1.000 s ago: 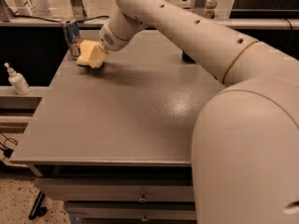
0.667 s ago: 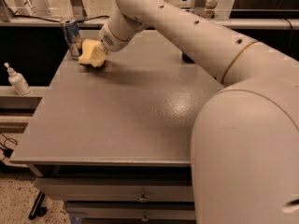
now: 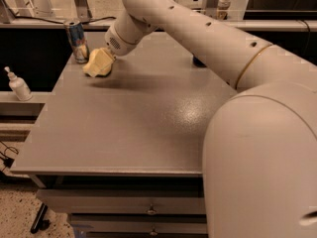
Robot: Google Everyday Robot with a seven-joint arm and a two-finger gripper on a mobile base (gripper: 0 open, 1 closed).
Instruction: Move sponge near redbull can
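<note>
The gripper (image 3: 105,58) has its fingers open at the sponge (image 3: 96,66), which rests on the grey counter (image 3: 129,133). The sponge rests just right of the redbull can (image 3: 78,41), close but not touching. I think the gripper only needs to move away. A small white bottle (image 3: 19,85) stands well left of the can, off the counter.

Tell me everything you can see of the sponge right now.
The sponge is a pale yellow, soft-looking thick pad. It sits tilted at the tip of the gripper, on the far left corner of the table. It is close beside the redbull can, just to its right. A shadow lies on the table under it. Whether it touches the can cannot be told.
</note>
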